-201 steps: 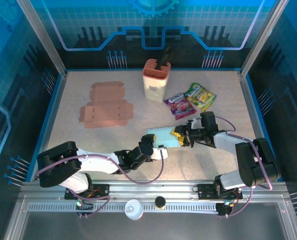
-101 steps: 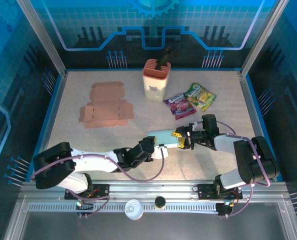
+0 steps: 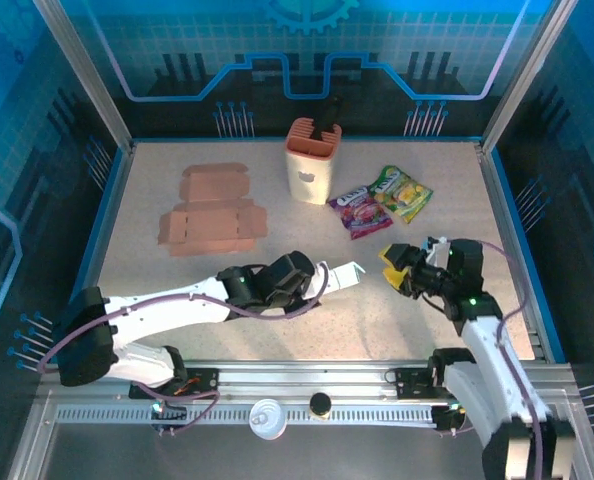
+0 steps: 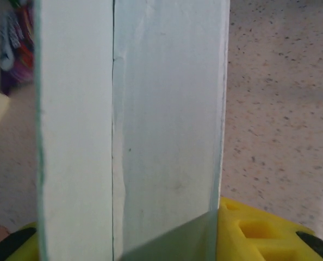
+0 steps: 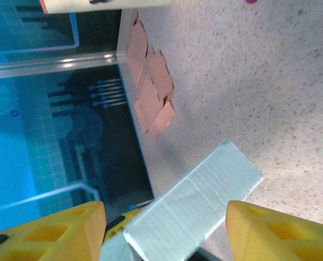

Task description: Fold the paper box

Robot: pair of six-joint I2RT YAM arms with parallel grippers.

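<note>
The paper box (image 3: 343,273) is a pale blue-white folded piece, raised off the table and seen edge-on in the top view. My left gripper (image 3: 315,282) is shut on its near end. In the left wrist view the box (image 4: 150,119) stands as a tall pale panel between my yellow fingers (image 4: 259,234). My right gripper (image 3: 405,268) is open a little to the right of the box, apart from it. In the right wrist view the box (image 5: 197,204) lies ahead of my spread yellow fingertips (image 5: 275,231), with nothing between them.
A flat unfolded brown cardboard blank (image 3: 212,215) lies at the back left, also visible as the brown blank (image 5: 150,92). A peach holder (image 3: 312,160) stands at the back centre. Two snack packets (image 3: 362,212) (image 3: 402,192) lie behind my right gripper.
My right gripper has let go of the box, opened and drawn back to the right. My left arm has lifted the box and turned it edge-on while closing tighter on it.
</note>
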